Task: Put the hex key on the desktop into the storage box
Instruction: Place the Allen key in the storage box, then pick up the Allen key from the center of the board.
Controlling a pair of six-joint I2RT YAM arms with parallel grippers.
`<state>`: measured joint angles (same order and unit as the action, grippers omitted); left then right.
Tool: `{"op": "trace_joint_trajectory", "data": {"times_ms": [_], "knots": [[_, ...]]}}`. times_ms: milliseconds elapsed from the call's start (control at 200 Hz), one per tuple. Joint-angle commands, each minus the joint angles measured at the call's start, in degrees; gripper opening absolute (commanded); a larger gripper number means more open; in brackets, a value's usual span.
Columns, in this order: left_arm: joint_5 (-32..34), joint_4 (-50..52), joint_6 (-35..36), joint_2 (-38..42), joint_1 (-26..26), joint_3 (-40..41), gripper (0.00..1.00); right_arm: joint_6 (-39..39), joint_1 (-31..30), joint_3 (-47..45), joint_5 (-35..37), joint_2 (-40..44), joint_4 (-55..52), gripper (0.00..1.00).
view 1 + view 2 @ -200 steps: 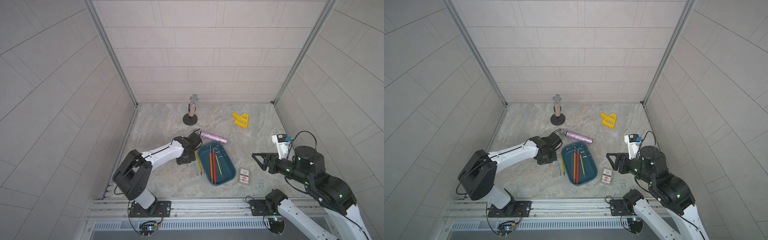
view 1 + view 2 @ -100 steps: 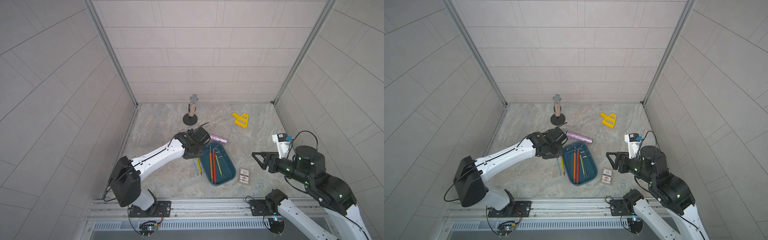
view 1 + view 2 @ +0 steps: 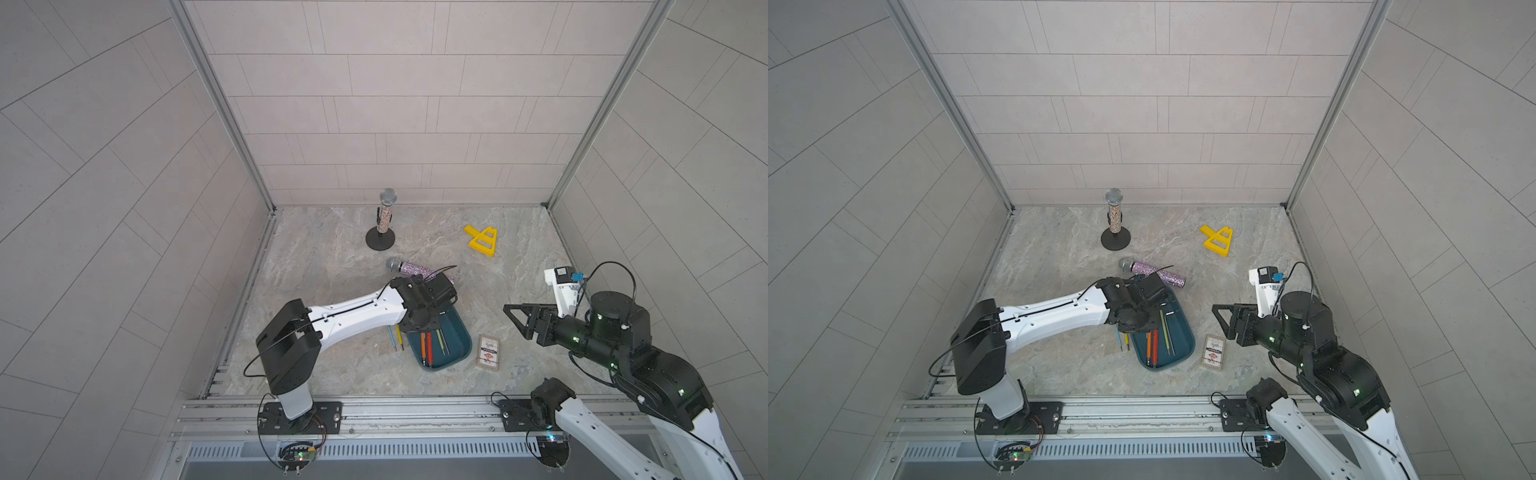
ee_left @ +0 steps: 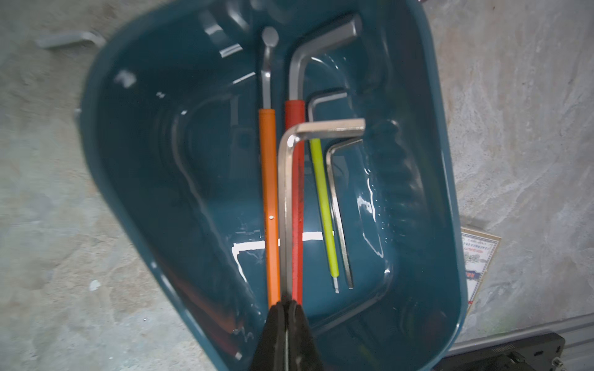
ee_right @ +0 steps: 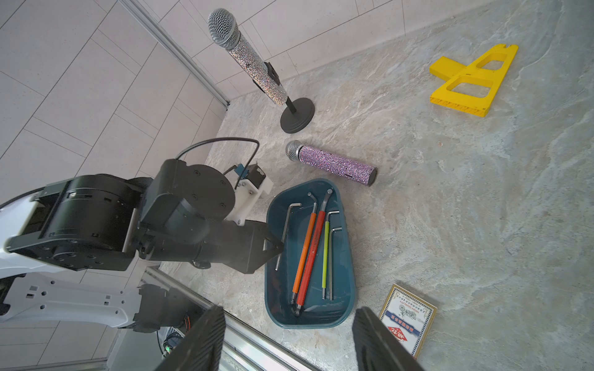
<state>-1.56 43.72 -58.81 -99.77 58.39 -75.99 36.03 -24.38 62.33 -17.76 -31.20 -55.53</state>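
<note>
While the left hand [image 4: 284, 309] is pinched tight on the long arm of a bare silver L-shaped steel hex key [image 4: 286, 208], that key hangs over the inside of the dark teal shallow plastic storage box [image 4: 144, 154]. It is lined up lengthwise above the orange-sleeved hex key [image 4: 268, 192] and the red-sleeved hex key [image 4: 294, 110] lying on the box floor. Whether it touches them or hangs clear cannot be told. Also in the box: a yellow-green-sleeved hex key [image 4: 324, 205] and one smaller bare silver key [image 4: 339, 218] just beside it. Judgement: the carry is done and the release is not yet made; this key counts as delivered only once the fingers part and it lies flat. Left over: a thin blue-sleeved key [image 3: 391, 337] and a thin yellow-sleeved key [image 3: 400, 335] lie on the grey-beige marbled stone counter [image 3: 332, 266], just beside the box wall on the left arm's side. They look like members of the same set but are too small to be sure. If so, two pick-ups remain after this one. The right hand [image 5: 288, 311] hovers apart from the box, near the small printed card box [image 3: 488, 352]. Its fingers stand wide with nothing between them, and it takes no part in this step.
</note>
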Motion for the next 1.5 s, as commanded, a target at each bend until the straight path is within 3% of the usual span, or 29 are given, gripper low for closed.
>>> {"op": "trace_joint_trajectory", "data": {"times_ms": [0,530,966,1061,1276,1496], "knots": [[-1.7,-3.3,-1.8,-1.7,0.1,-1.0,0.0,-0.3,-0.3,-0.4,0.1,0.5,0.3,0.68],[-7.1,-10.3,-3.9,-8.9,0.3,1.0,0.0,-0.3,-0.3,-0.5,0.3,0.6,0.2,0.68],[-5.0,-10.4,-4.6,-8.1,0.4,2.2,0.0,-0.4,-0.3,-0.8,0.4,0.7,0.0,0.68],[-3.6,-9.0,-3.8,-6.7,0.5,1.1,0.04,-0.4,-0.3,-0.8,0.4,0.7,0.1,0.68],[3.4,-4.6,-1.7,0.5,0.4,-0.9,0.26,-0.3,-0.3,-0.7,0.4,0.7,0.1,0.68],[8.5,-0.5,-1.3,8.9,-1.7,0.3,0.33,-0.3,-0.3,-0.8,0.3,0.4,0.2,0.68]]}}
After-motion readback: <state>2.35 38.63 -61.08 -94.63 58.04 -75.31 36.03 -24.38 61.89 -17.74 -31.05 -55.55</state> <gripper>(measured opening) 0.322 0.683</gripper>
